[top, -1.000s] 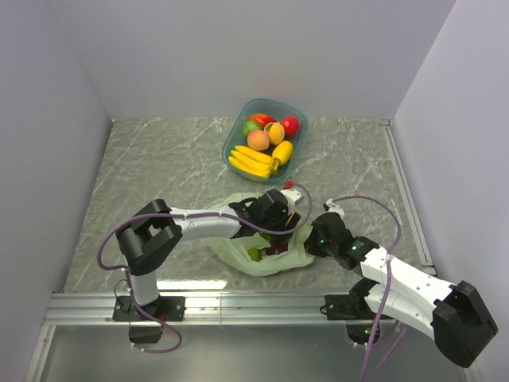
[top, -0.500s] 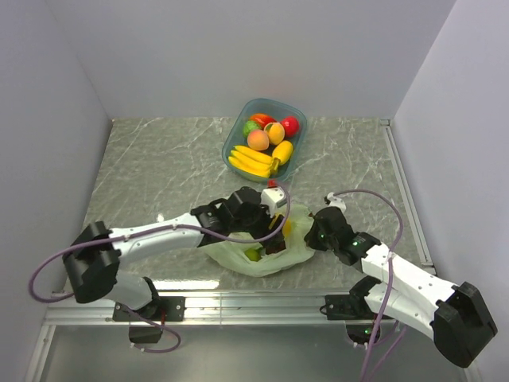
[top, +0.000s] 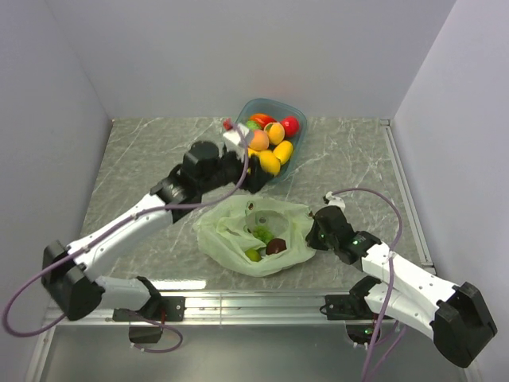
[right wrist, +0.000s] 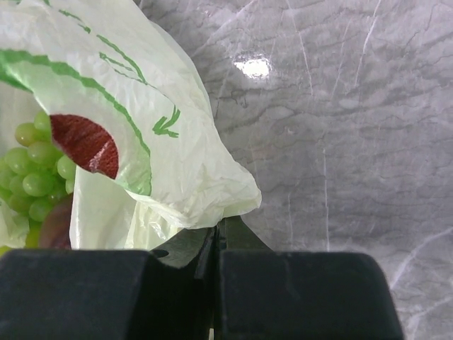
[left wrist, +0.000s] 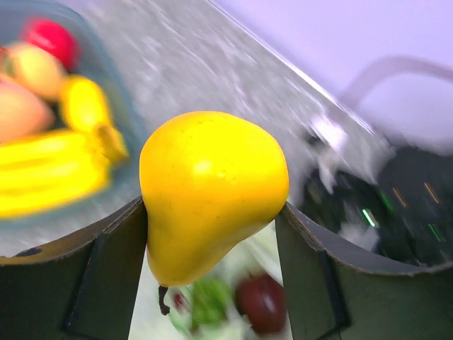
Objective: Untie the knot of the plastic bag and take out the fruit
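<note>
Pale green and crinkly, the thin translucent plastic shopping bag (top: pixel 219 239) lies on the grey marbled table (top: pixel 350 159) just beyond the arm bases, and its mouth gapes upward. Right gripper (top: pixel 312 236) first: it is low at the bag's right edge. The right wrist camera shows its two fingers pressed together with a fold of the plastic pinched between them, a tight grip with no gap. Inside the bag there is fruit left: a cluster of green toy grapes (right wrist: pixel 32 177), a dark purple plum (top: pixel 276 247) touching it, and a small yellow-green piece (top: pixel 253 255) toward the front, too small to name.

Further out, the left arm stretches across the table and the left gripper (top: pixel 262 165) hangs above the surface, beyond the bag. It's loaded! A smooth yellow pear-shaped toy fruit (left wrist: pixel 212 191) sits squarely between the dark fingers (left wrist: pixel 106 276), stalk end down, with a pad against each flank. From above, the pear is right at the near rim of the bowl; whether it is over the bowl or just short of it cannot be told.

Last, near the back wall, comes the teal translucent plastic bowl (top: pixel 301 113). It holds a yellow banana bunch (left wrist: pixel 42 184), a peach-orange fruit (top: pixel 259 141), a shiny red round fruit (top: pixel 290 125) and a plain yellow oval fruit (top: pixel 282 149), all packed close together.
</note>
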Robot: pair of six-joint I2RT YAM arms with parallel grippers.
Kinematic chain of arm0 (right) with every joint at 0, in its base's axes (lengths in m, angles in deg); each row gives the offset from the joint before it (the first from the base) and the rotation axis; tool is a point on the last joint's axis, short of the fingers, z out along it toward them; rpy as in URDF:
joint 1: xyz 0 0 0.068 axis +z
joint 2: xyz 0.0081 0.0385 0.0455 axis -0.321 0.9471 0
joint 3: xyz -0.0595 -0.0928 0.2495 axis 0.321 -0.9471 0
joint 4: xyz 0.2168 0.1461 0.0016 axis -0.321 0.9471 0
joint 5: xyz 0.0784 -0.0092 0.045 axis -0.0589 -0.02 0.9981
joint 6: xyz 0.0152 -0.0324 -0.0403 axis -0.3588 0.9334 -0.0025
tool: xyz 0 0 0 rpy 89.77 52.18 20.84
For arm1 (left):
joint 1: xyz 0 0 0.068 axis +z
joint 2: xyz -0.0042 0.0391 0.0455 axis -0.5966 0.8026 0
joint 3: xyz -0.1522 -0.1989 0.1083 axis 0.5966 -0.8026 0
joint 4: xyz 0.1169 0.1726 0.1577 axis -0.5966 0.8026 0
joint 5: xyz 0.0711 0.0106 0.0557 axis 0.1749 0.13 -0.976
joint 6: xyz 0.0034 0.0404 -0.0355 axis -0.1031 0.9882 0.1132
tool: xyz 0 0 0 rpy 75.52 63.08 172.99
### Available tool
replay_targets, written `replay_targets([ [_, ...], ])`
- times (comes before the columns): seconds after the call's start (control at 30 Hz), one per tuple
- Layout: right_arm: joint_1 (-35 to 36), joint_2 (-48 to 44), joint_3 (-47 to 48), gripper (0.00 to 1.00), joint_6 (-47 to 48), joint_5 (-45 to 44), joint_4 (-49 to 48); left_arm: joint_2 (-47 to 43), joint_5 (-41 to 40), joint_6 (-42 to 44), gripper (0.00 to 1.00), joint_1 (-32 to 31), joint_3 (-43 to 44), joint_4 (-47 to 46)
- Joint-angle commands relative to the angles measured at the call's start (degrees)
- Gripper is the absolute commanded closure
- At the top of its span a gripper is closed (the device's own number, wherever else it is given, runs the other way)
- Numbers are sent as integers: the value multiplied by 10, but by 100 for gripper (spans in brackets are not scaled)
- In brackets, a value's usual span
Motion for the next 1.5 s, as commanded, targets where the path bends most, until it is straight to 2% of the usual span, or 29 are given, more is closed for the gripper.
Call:
replay_targets([
  [0.0,-2,-15,27,100,24,-1,13,78,-86,-6,97,39,101,1],
  [0.23,-1,-21,42,100,46,23,21,285,-114,56,94,80,228,-15],
  [0.4,-2,-20,50,100,62,41,20,423,-107,64,87,116,332,-13],
  [0.6,-1,-12,50,100,68,55,18,508,-50,82,66,127,394,-16],
  [0.63,-2,-14,51,100,69,54,22,513,-37,83,53,127,399,-6],
  [0.67,-3,-15,51,100,73,50,25,516,-33,76,45,127,408,-1],
  [0.7,-2,-16,52,100,75,47,28,513,-23,73,36,126,405,2],
  [0.73,-1,-17,52,100,75,44,32,509,-20,71,24,126,401,-4],
  [0.83,-2,-19,53,100,81,36,37,478,-13,60,12,126,372,-14],
  [1.03,-2,-8,60,100,80,36,29,399,-5,52,4,125,322,-5],
  [1.17,-2,-1,66,100,78,32,27,341,1,63,3,114,275,9],
  [1.23,-2,-2,68,100,78,23,28,299,1,74,6,103,251,19],
  [1.33,-2,-6,69,100,77,13,29,236,13,95,9,72,193,32],
  [1.47,-1,-4,65,100,73,12,30,158,12,111,15,-7,97,51],
])
